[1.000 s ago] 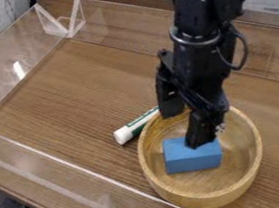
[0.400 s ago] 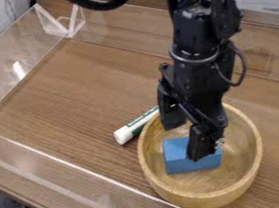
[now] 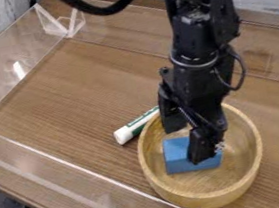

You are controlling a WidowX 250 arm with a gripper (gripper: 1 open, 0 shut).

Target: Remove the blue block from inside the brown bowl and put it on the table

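Observation:
A small bright-blue block (image 3: 184,155) lies inside the brown bowl (image 3: 252,164), a wide shallow tan wooden bowl near the front right of the table (image 3: 72,87). My black gripper (image 3: 196,139) points straight down into the bowl. Its fingers stand open, one at the block's far side and one overlapping the block's right half. From this view I cannot tell whether the fingertips touch the block. Part of the block is hidden behind the front finger.
A white tube with a green label (image 3: 138,126) lies on the tabletop against the bowl's left rim. Clear acrylic walls (image 3: 13,57) run along the table's edges, with a clear stand (image 3: 60,20) at the back left.
The gripper has sunk slightly lower into the bowl over the block. Its fingers stay open, and the block and bowl have not moved.

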